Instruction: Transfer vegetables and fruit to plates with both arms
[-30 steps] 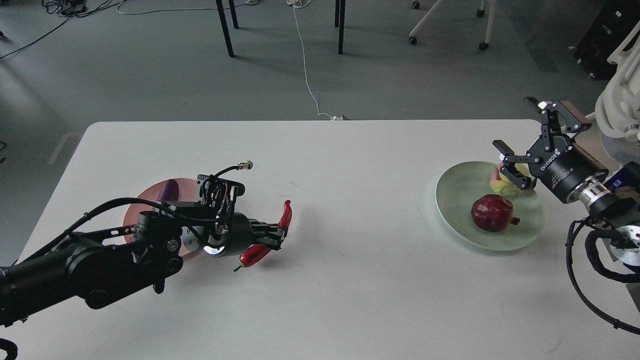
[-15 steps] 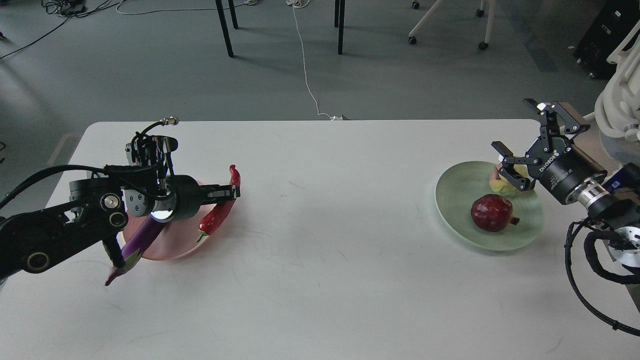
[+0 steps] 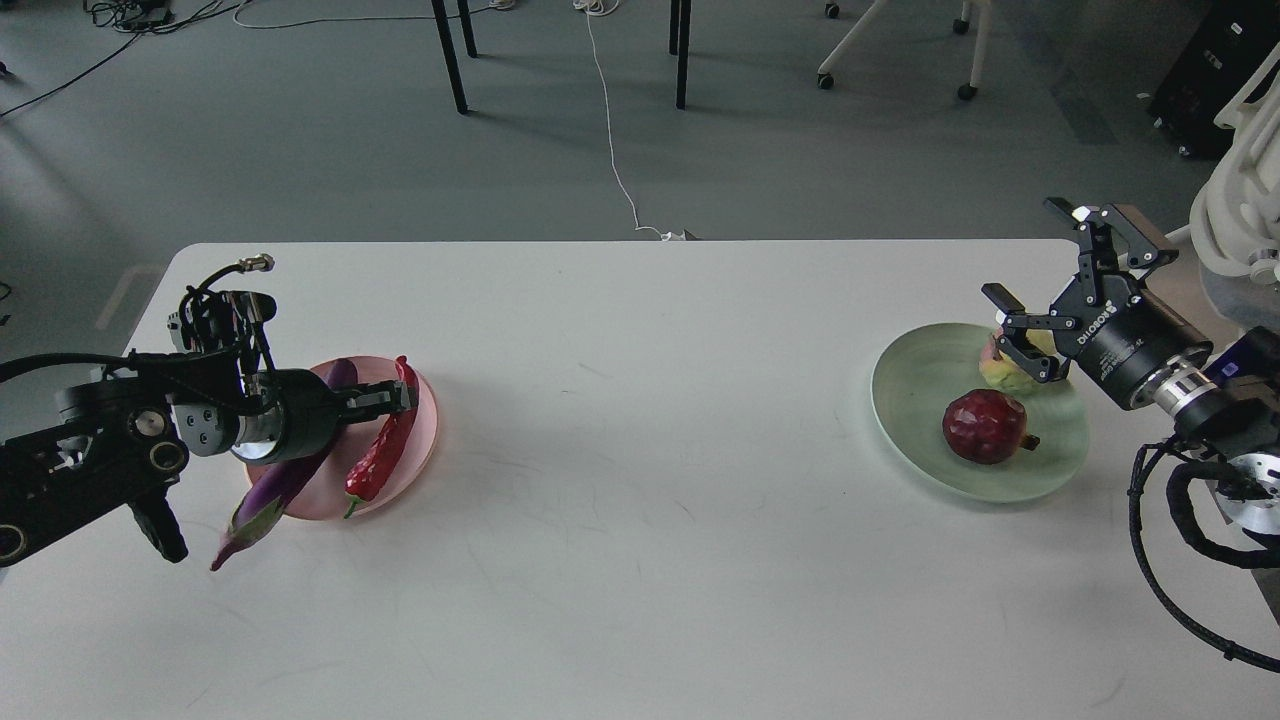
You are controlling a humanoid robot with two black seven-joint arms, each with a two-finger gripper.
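Observation:
My left gripper (image 3: 393, 398) is opening to let go of the red chili pepper (image 3: 375, 460), tilted over the pink plate (image 3: 424, 425), with the green stem end low by the plate's front rim. The purple eggplant (image 3: 262, 497) lies across the same plate, and its cap end hangs off the front left edge. My right gripper (image 3: 1023, 250) is open and empty, above the back right rim of the pale green plate (image 3: 915, 400). On that plate sit the dark red pomegranate (image 3: 985, 426) and the yellow-green fruit (image 3: 1003, 372), which is partly hidden behind my right gripper's lower finger.
The white table (image 3: 650, 450) stretches between the two plates. Beyond its far edge are chair legs (image 3: 450, 55), a white cable (image 3: 612, 130) on the grey floor, and white equipment (image 3: 1245, 200) at the far right.
My left arm has carried the chili pepper left from the table's middle-left to over the pink plate and is now letting it go, with more of the eggplant in view. My right gripper has barely moved.

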